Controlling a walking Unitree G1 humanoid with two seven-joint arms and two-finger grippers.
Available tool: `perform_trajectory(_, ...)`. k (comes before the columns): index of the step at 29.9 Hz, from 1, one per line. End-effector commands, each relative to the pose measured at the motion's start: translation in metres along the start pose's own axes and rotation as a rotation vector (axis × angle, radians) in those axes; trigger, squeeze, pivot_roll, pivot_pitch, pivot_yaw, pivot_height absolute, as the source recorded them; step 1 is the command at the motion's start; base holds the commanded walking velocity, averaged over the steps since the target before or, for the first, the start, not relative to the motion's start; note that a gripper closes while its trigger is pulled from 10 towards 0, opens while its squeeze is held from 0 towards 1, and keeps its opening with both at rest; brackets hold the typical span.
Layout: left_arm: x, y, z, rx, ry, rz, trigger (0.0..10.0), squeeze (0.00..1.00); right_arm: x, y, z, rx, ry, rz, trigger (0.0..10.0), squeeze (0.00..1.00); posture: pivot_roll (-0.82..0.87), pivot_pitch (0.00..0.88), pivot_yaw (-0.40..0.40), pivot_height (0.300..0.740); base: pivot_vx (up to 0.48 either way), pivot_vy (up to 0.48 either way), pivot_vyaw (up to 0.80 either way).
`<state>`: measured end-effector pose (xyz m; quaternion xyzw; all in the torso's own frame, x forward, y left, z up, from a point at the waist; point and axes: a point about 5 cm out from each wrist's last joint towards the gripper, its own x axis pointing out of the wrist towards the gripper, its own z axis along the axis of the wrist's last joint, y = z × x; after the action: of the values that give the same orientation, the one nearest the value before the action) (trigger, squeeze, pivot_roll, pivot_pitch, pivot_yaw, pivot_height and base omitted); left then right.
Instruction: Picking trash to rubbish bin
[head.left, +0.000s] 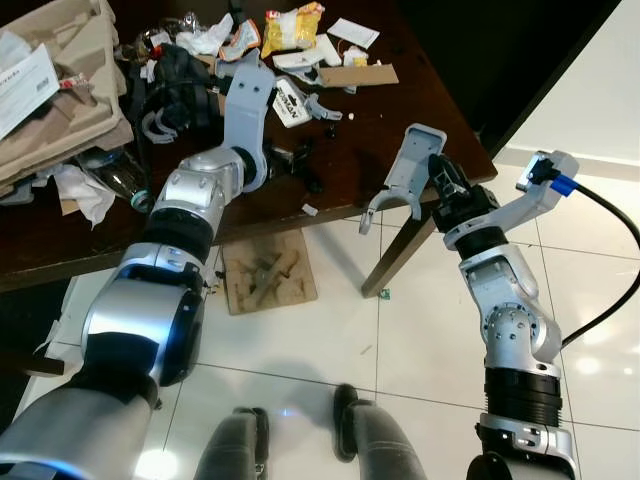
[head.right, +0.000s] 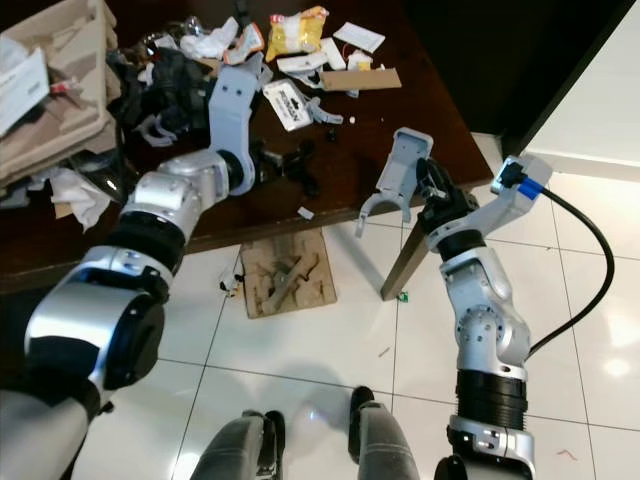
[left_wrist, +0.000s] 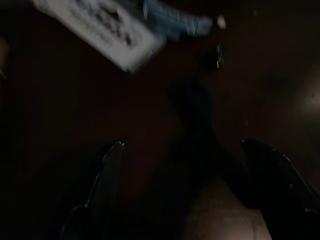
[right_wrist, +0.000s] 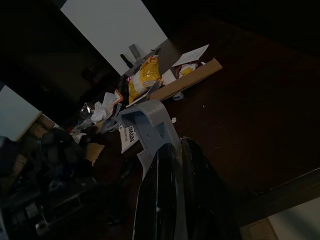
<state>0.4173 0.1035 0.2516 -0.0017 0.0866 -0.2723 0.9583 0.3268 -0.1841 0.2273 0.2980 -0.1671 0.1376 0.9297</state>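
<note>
counter (head.left: 400, 110): dark brown wood, smooth, with a low sheen
floor (head.left: 400, 340): pale tiles, glossy, mirroring the light
arms: silver casing (head.left: 140, 320), polished and shiny, with black matt joints
left tool (head.left: 305, 168): black fingers, matt
right tool (right_wrist: 185, 190): black fingers, smooth and slightly glossy
snack bag (head.left: 290, 28): yellow foil, crinkled and shiny
far-left tray (head.left: 70, 90): moulded pulp card, rough and matt
strip (head.left: 357, 75): brown cardboard, matt
floor tray (head.left: 268, 272): moulded pulp card, rough

Trash heap on table (head.left: 420, 110), far side; snack bag (head.left: 292, 27) behind cardboard strip (head.left: 358, 75); egg carton (head.left: 70, 90) far left; moulded pulp tray on floor beneath.
</note>
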Motion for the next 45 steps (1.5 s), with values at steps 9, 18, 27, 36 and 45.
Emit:
perform_trajectory(9, 0.004, -0.003, -0.008, 0.060, 0.092, -0.027, 10.0, 0.00, -0.013, -0.004, -0.003, -0.009, 0.021, -0.027, 10.0, 0.00, -0.04, 0.312, 0.040, 0.740, 0.000, 0.000, 0.00)
perform_trajectory(18, 0.008, -0.010, -0.014, 0.131, 0.143, -0.043, 10.0, 0.00, -0.021, -0.005, -0.003, -0.010, 0.017, -0.050, 10.0, 0.00, -0.06, 0.330, 0.060, 0.740, 0.000, 0.000, 0.00)
perform_trajectory(27, 0.010, -0.012, -0.027, 0.222, 0.194, -0.046, 10.0, 0.00, -0.026, -0.005, -0.001, -0.015, 0.010, -0.069, 10.0, 0.00, -0.08, 0.338, 0.071, 0.740, 0.000, 0.000, 0.00)
perform_trajectory(36, 0.009, -0.011, -0.040, 0.241, 0.237, -0.053, 0.0, 0.00, -0.030, -0.007, 0.003, -0.022, 0.005, -0.086, 10.0, 0.00, -0.10, 0.346, 0.072, 0.740, 0.000, 0.000, 0.00)
perform_trajectory(45, 0.007, -0.005, -0.037, 0.246, 0.228, -0.027, 0.0, 0.00, -0.030, -0.006, 0.003, -0.021, 0.006, -0.088, 10.0, 0.00, -0.09, 0.342, 0.071, 0.740, 0.000, 0.000, 0.00)
